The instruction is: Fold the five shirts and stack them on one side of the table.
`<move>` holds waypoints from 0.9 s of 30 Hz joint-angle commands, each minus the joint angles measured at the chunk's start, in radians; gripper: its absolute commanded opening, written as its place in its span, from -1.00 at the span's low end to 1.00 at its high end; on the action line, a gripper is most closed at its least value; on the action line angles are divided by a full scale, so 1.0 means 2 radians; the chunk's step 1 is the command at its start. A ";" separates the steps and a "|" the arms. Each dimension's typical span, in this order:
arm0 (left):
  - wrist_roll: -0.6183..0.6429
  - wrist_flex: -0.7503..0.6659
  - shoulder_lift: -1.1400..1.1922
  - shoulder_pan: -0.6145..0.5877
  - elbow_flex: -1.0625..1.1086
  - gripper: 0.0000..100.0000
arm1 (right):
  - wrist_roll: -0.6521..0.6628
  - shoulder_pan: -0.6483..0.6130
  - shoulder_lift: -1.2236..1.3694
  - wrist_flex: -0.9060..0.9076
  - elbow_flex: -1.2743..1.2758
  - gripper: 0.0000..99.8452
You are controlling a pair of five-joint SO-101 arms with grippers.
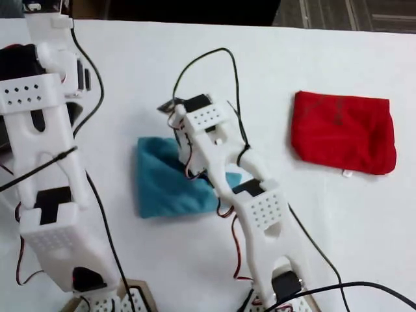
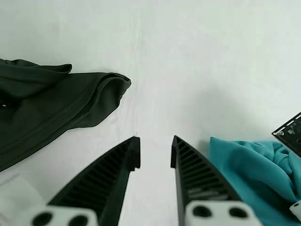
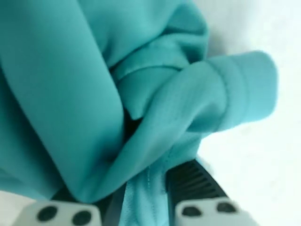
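At the far left a black shirt [image 2: 51,106] lies rumpled on the white tabletop [image 1: 279,62]. Near it the left tool [image 2: 155,148] hangs over bare tabletop, its fingers apart and holding nothing. In the middle sits the teal shirt [image 1: 162,188], loosely folded, and the right tool [image 3: 150,186] is clamped on a bunched fold of it. Well off to the right lies the red shirt [image 1: 341,133], folded flat.
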 commanded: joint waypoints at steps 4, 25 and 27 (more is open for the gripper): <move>0.003 0.007 -0.035 -0.003 -0.006 -0.74 | 0.005 -0.008 -0.003 0.009 -0.063 -0.95; 0.001 0.005 -0.030 -0.029 -0.005 -0.74 | 0.140 0.099 -0.388 0.014 0.135 -0.95; 0.002 0.005 -0.029 -0.029 -0.005 -0.74 | 0.157 0.137 -0.400 0.014 0.140 -0.95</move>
